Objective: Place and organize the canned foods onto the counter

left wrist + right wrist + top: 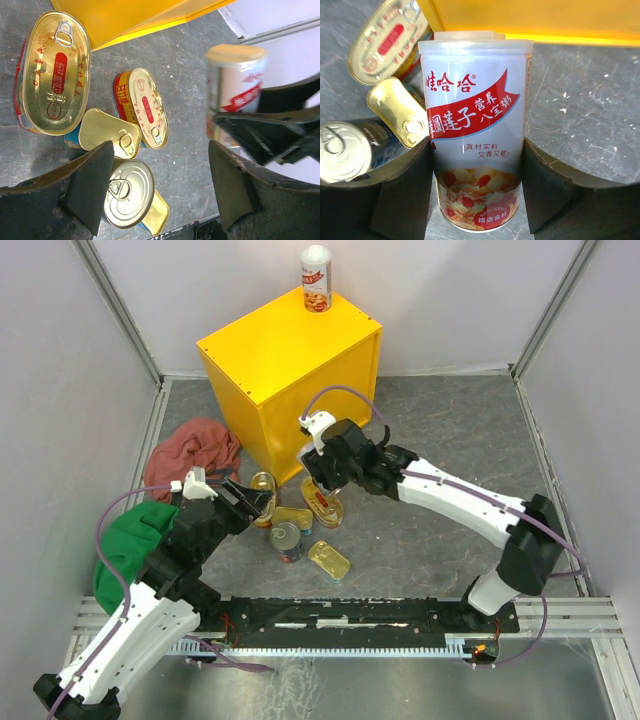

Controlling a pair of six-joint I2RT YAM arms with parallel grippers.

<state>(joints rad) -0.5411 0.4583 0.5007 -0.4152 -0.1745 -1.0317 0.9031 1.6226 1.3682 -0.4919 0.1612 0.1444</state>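
Occupying the far middle of the grey stone-patterned floor (pixel 450 440), the yellow counter (pixel 290 350) is being topped by a single item: a tall white-topped can (pixel 316 278) is being shown upright at its far corner. Left of the counter, a red cloth (pixel 195 445) is being shown crumpled on the floor, with a green cloth (pixel 125 540) nearer and partly covered by the left arm (pixel 150 620). The right arm (pixel 460 500) is being stretched in from the near right toward the counter's near face. There a second tall can (pixel 475 100), red-labelled and tilted, is being gripped by the right gripper (pixel 476 147), whose dark fingers (pixel 405 190) are being pressed against both of its sides; whether its base is being rested on the floor cannot be told. The left gripper (pixel 161 150) is being held open and empty over the left edge of the loose tins. Five tins are being shown clustered on the floor between the two grippers, just near of the counter. A dark round can (pixel 131 192) with a silver pull-tab top is being shown upright on the near side of the group. An oval gold tin (pixel 55 72) is being shown at the far left of the group, and a second oval gold tin (pixel 145 107) just beside the gripped can. One rectangular gold tin (pixel 107 132) is being shown between the two ovals; the other rectangular gold tin (pixel 328 558) is being shown nearest of all, just right of the round can.
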